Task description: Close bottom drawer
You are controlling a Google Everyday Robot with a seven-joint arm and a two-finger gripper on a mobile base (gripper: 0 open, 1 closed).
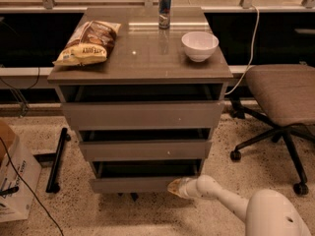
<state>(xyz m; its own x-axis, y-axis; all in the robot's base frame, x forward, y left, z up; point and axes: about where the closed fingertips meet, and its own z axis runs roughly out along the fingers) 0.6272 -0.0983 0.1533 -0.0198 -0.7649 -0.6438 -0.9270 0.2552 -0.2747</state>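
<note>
The bottom drawer (133, 183) is the lowest grey-brown front of the cabinet. It stands out only a little, with a dark gap above its panel. My gripper (173, 186) is low at the right end of that front panel and touches it. My white arm (231, 200) reaches in from the lower right. The middle drawer (145, 150) and the top drawer (142, 115) sit above it.
On the cabinet top (142, 58) lie a chip bag (88, 42), a can (165, 4) and a white bowl (200, 45). An office chair (283, 107) stands at the right. A cardboard box (15, 173) and a black bar (56, 159) are on the floor at the left.
</note>
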